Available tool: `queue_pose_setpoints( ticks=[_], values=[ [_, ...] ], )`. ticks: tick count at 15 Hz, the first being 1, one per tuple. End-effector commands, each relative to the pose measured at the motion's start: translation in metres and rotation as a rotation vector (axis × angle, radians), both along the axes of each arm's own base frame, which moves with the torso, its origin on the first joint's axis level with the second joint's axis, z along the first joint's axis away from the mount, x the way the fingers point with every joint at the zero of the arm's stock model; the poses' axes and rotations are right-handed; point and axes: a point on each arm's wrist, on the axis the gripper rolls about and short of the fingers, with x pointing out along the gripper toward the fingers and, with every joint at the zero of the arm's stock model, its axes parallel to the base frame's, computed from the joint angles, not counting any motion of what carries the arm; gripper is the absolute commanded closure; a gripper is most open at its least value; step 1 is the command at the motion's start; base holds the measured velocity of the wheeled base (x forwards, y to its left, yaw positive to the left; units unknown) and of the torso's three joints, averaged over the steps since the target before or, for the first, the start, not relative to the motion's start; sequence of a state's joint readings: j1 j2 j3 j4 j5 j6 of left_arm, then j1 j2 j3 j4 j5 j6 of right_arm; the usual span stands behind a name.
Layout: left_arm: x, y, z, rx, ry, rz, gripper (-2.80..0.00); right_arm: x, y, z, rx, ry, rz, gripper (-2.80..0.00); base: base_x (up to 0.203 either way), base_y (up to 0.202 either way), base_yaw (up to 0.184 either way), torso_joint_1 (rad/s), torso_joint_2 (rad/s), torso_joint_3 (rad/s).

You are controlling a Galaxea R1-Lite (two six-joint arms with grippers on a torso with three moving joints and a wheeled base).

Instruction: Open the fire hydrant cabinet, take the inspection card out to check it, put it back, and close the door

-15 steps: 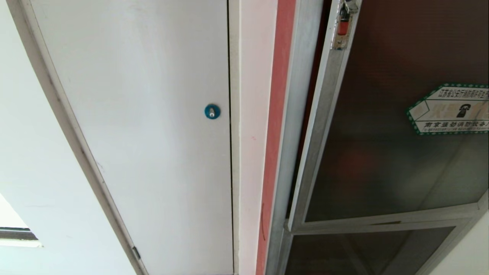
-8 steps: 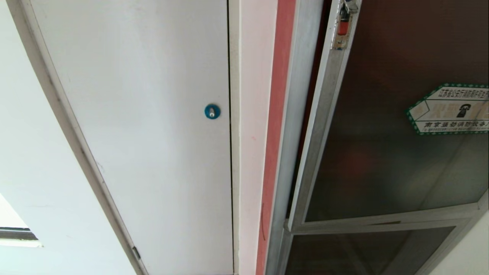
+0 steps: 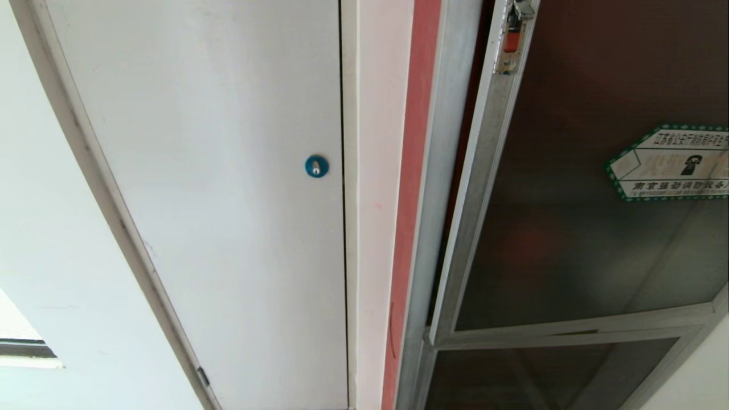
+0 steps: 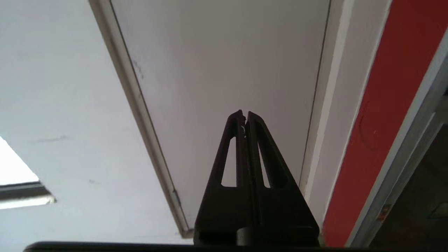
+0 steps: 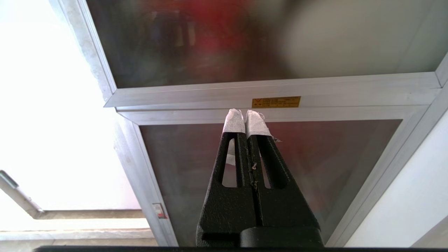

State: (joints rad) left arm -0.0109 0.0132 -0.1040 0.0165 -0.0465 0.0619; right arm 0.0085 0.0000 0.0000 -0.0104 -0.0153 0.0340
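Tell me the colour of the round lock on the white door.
Blue, with a pale keyhole: the round lock on the white door shows best in the head view.

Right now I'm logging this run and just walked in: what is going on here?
Nothing is being handled. The robot faces the fire hydrant cabinet, whose door of tinted glass stands slightly ajar at its latch edge, by the small red latch. The left gripper is shut and empty, pointing at the plain white door with the blue lock. The right gripper is shut and empty too, in front of the lower glass panel. No inspection card is visible.
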Motion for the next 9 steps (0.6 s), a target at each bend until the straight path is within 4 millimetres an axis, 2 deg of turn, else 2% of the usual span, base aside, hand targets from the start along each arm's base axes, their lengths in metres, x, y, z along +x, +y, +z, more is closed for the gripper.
queue_pose_setpoints(
  ticks=[1, 3, 5, 9],
  values=[
    [0.001, -0.001, 0.030, -0.002, -0.005, -0.030, 0.00, 0.000, 0.000, -0.001, 0.000, 0.004, 0.001, 0.00, 0.000, 0.000, 0.000, 0.000, 0.00, 0.000],
    [0.013, -0.002, 0.067, -0.031, 0.035, -0.082, 0.00, 0.000, 0.000, -0.001, 0.001, 0.004, 0.001, 0.00, 0.000, 0.000, 0.000, 0.000, 0.00, 0.000],
    [0.035, -0.005, 0.103, -0.080, 0.090, -0.203, 0.00, 0.000, 0.000, -0.001, 0.000, 0.004, 0.001, 0.00, 0.000, 0.000, 0.000, 0.000, 0.00, 0.000],
    [0.090, -0.017, 0.157, -0.141, 0.220, -0.683, 0.00, 0.000, 0.000, -0.001, 0.000, 0.004, 0.001, 0.00, 0.000, 0.000, 0.000, 0.000, 0.00, 0.000]
  ],
)
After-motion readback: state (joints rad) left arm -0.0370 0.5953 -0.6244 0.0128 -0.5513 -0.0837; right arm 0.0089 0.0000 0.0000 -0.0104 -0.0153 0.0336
